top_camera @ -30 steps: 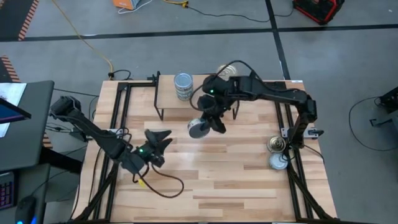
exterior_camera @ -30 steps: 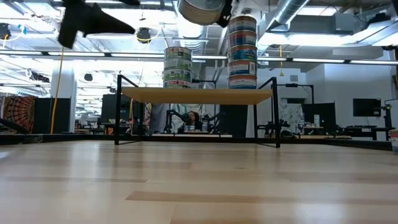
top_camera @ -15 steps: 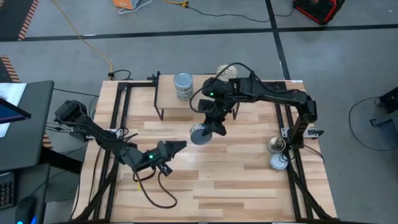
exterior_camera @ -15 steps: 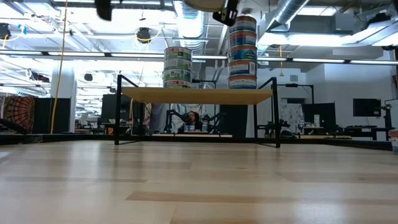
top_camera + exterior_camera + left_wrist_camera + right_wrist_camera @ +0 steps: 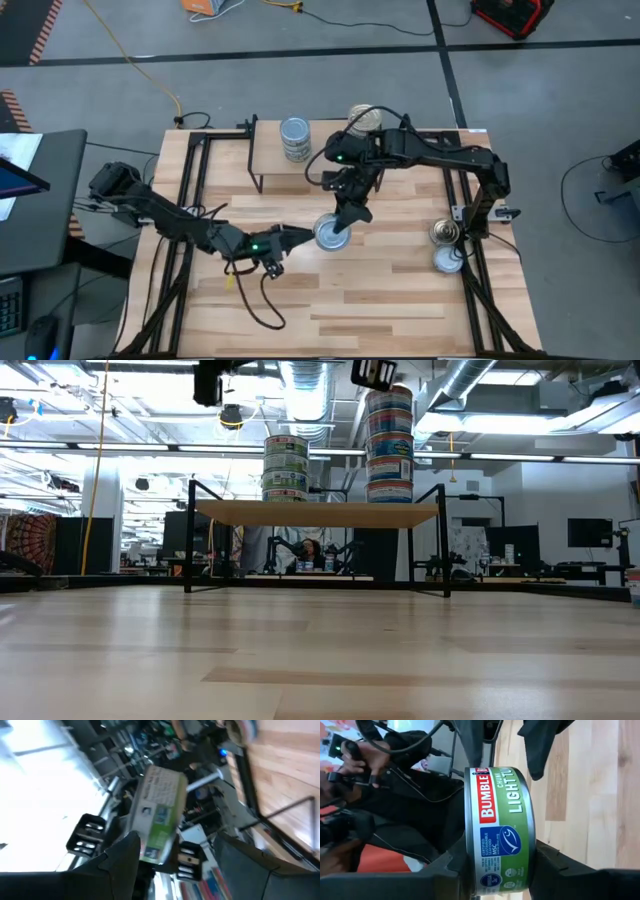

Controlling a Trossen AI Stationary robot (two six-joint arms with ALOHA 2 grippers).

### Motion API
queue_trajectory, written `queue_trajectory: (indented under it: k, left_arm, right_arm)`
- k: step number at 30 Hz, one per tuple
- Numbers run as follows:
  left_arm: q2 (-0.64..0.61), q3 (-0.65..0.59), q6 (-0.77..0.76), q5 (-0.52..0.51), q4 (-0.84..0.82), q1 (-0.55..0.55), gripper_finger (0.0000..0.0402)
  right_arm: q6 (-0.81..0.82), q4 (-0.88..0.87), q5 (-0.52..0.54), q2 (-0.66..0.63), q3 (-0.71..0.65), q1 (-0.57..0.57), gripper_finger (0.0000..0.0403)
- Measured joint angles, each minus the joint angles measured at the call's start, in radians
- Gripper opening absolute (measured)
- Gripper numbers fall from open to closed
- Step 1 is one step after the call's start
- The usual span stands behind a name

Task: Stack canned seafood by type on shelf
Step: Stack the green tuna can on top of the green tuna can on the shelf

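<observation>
**Right gripper holds tin, left gripper spread just beside it**

Right gripper (image 5: 338,226) clamped on a green-label tin (image 5: 331,232), fingers pressing its top and bottom faces; seen close in the right wrist view, tin (image 5: 501,830) sits on edge between the dark fingers (image 5: 452,867). Tin is held in the air over mid-table, in front of the shelf (image 5: 268,158).

Left gripper (image 5: 298,236) fingers apart, empty, tips just beside the held tin on its left; touching or not, cannot tell. In the left wrist view the tin (image 5: 159,815) shows between its fingers (image 5: 117,865).

On the shelf: two stacks of tins, one left (image 5: 285,468), one taller right (image 5: 389,444). Two more tins (image 5: 446,247) at the table's right edge.
</observation>
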Motion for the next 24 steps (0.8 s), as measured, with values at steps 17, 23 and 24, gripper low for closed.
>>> queue_trajectory:
  k: [17,23,24]
  left_arm:
    - [-0.001,0.021,0.120,0.274,-0.003,0.066,0.0241]
    - [-0.001,0.021,0.140,0.341,0.000,0.093,0.0237]
    - [-0.001,0.021,0.138,0.351,0.000,0.098,0.0233]
  right_arm:
    - [0.151,0.070,0.008,0.001,0.000,0.043,0.0167]
    - [0.158,0.107,0.011,0.001,0.000,0.043,0.0159]
    - [0.159,0.108,0.012,0.001,0.000,0.043,0.0159]
